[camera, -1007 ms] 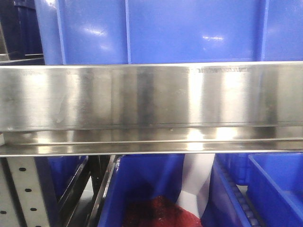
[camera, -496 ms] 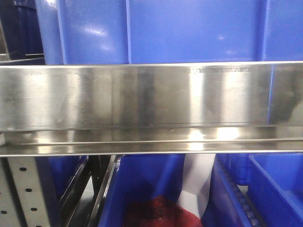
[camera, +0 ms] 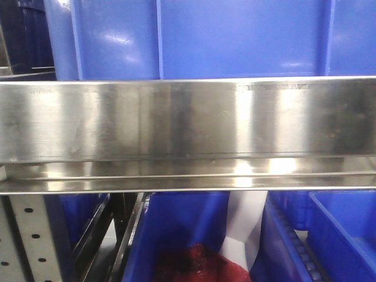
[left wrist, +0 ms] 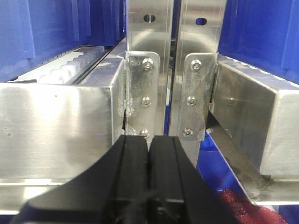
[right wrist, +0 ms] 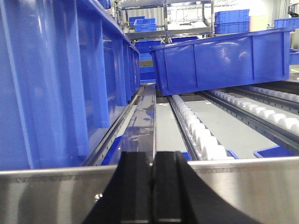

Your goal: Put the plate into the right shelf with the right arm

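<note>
No plate shows in any view. My left gripper (left wrist: 148, 144) is shut and empty, its black fingers pressed together in front of two steel shelf uprights (left wrist: 150, 70). My right gripper (right wrist: 153, 161) is shut and empty, just short of the steel front rail (right wrist: 247, 186) of a shelf level with roller tracks (right wrist: 198, 128). The front view shows only a wide steel shelf beam (camera: 188, 126) close up, with neither gripper in it.
Blue bins (camera: 200, 38) stand above the beam and more blue bins (camera: 341, 235) below it, one holding something dark red (camera: 194, 264). In the right wrist view a large blue bin (right wrist: 51, 79) stands left and a tilted blue bin (right wrist: 224, 60) sits further back on the rollers.
A dark reflection at the right end of the steel beam half a second ago is gone now. The rest of the front view is unchanged.
</note>
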